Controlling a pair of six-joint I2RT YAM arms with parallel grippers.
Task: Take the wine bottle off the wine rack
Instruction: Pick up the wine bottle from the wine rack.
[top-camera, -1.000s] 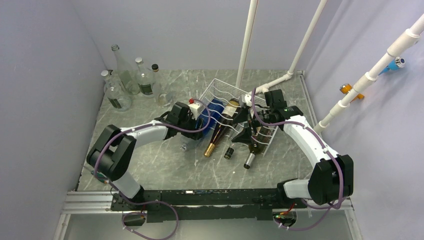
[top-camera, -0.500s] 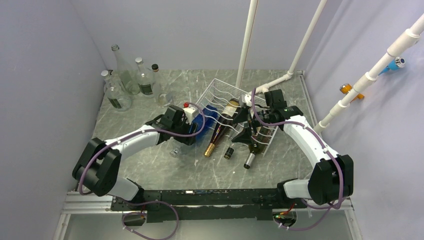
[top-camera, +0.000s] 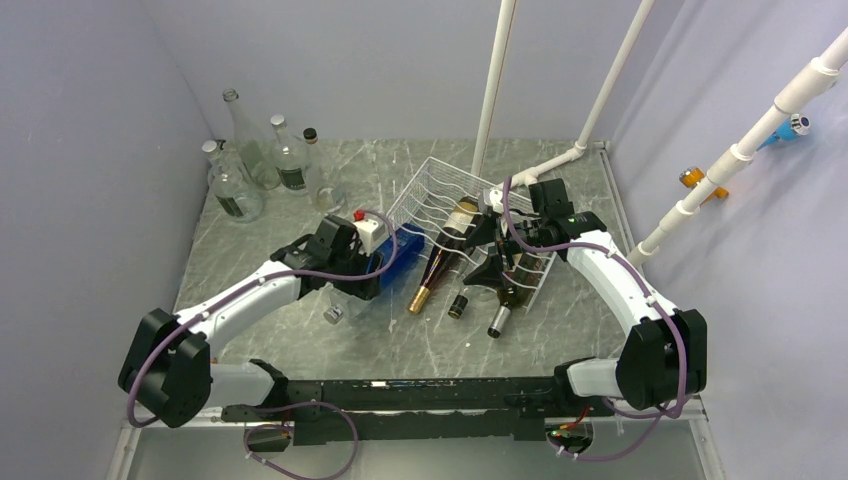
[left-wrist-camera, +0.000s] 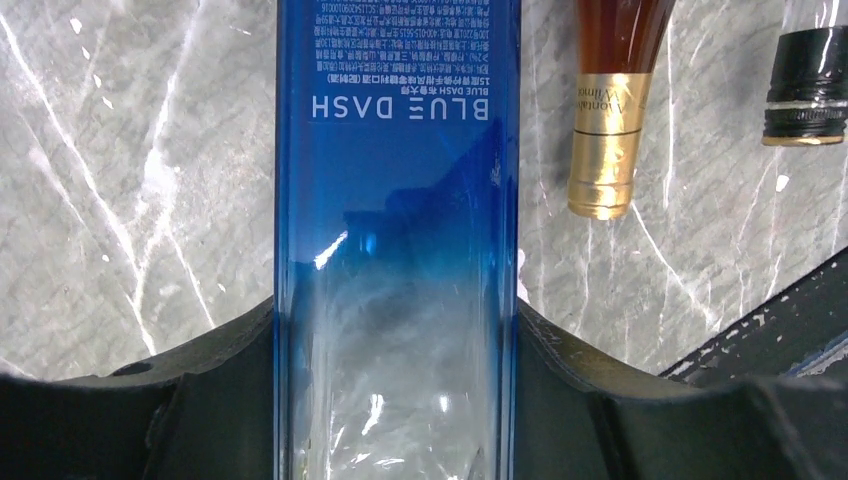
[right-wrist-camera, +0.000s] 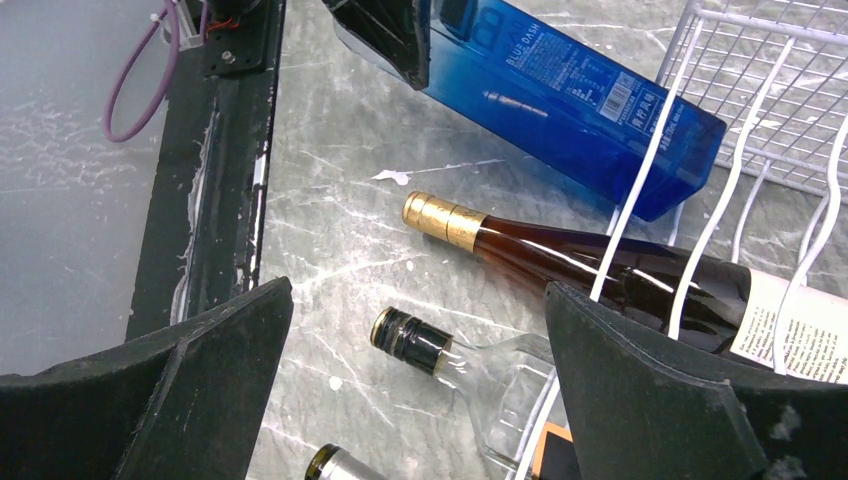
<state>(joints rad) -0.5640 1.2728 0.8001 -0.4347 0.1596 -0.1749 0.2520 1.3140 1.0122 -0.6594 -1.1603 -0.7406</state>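
Observation:
The white wire wine rack (top-camera: 440, 185) stands at the table's middle back, and its wires show in the right wrist view (right-wrist-camera: 770, 90). My left gripper (top-camera: 350, 278) is shut on a blue square bottle (top-camera: 402, 258) marked "BLUE DASH" (left-wrist-camera: 397, 200). The bottle is held low over the table, its base at the rack's front left corner (right-wrist-camera: 570, 100). A brown bottle with a gold foil neck (top-camera: 435, 270) lies in the rack with its neck sticking out (right-wrist-camera: 560, 260). My right gripper (top-camera: 490, 252) is open and empty above the rack's front edge.
A clear bottle with a black cap (right-wrist-camera: 412, 340) and a dark green bottle (top-camera: 505, 300) also stick out of the rack's front. Several clear glass bottles (top-camera: 250, 165) stand at the back left. White pipes (top-camera: 495, 80) rise behind the rack. A black rail (top-camera: 400, 395) runs along the near edge.
My left arm has drawn back toward the front left, sliding the blue bottle out of the rack. The right arm has not moved.

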